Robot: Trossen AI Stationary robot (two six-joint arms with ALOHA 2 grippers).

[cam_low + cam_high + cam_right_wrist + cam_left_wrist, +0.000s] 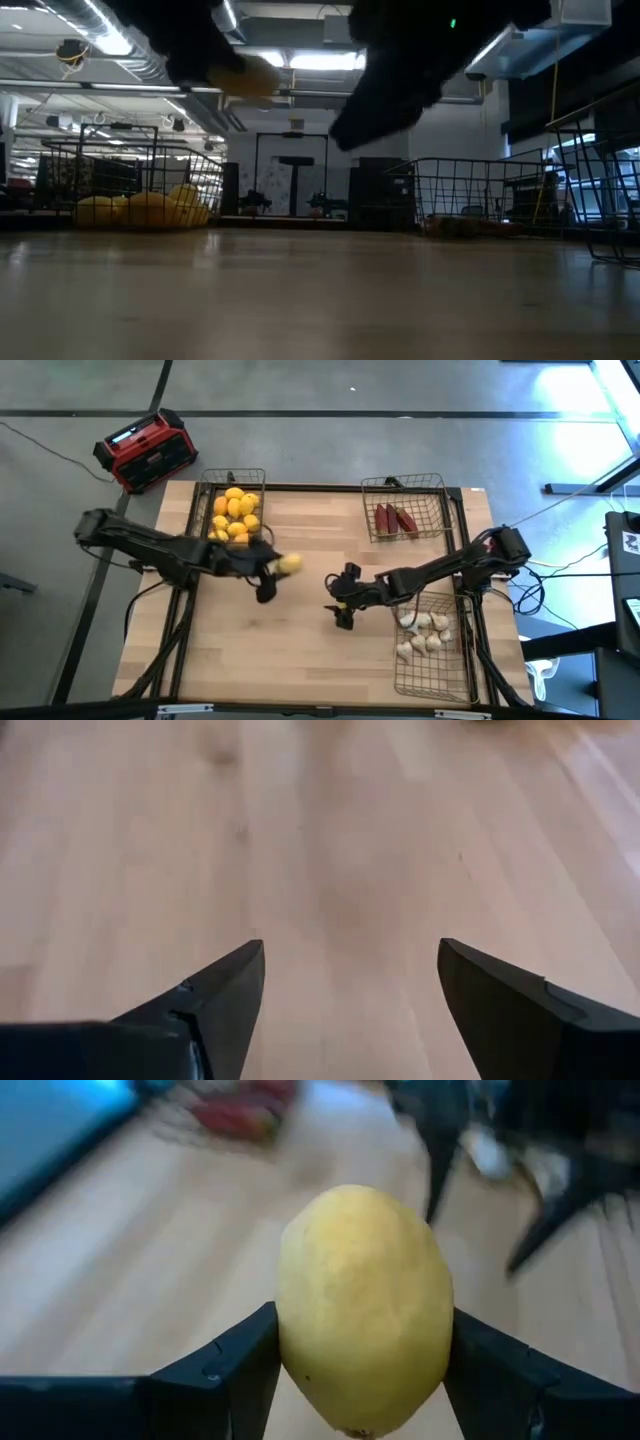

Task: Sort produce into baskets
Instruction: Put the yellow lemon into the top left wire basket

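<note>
The left gripper [365,1370] clamps a smooth, firm yellow lemon [363,1308] across its middle, above the wooden table's [290,650] centre; light, roundish, liable to slip. The right gripper [350,995] gapes empty.

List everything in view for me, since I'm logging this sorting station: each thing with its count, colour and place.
Held lemon: one, yellow, clamped in the left gripper above the table's middle.
Lemons: a heap, yellow and orange, in the far-left basket.
Red pieces: about three, dark red, in the far-right basket.
Garlic bulbs: several, white, in the near-right basket.
Box: one, red and black, on the floor beyond the table's far-left corner.
Table: one, light wood.
Left gripper: dark, shut on the lemon.
Right gripper: dark, open and empty, over bare table near the centre.
</note>
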